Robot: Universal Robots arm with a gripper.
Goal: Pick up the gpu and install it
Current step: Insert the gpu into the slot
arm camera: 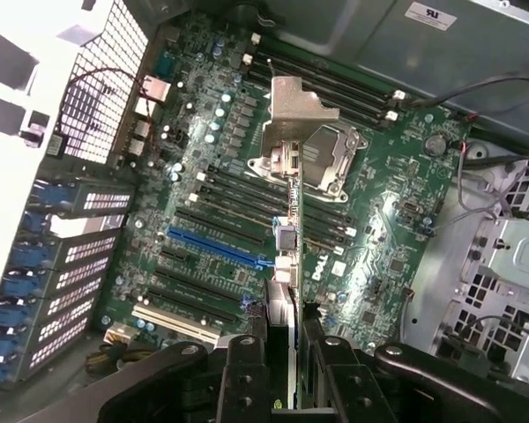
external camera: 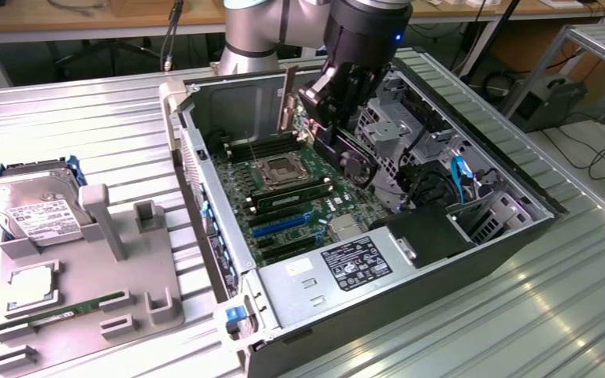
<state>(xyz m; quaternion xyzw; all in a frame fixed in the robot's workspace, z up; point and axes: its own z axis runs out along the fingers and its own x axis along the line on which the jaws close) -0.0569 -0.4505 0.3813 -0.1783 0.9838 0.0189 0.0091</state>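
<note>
The gpu, a black card with a round fan on one face, hangs inside the open computer case above the green motherboard. My gripper is shut on its upper edge. In the wrist view the gpu appears edge-on between my fingers, with its silver bracket at the far end, in front of the processor socket. The card floats over the motherboard near the blue slot and touches no slot.
Beside the card stand the metal drive cage and blue cables. The power supply fills the case's near end. On the exterior view's left, a grey fixture carries a hard drive, a processor and a green memory stick.
</note>
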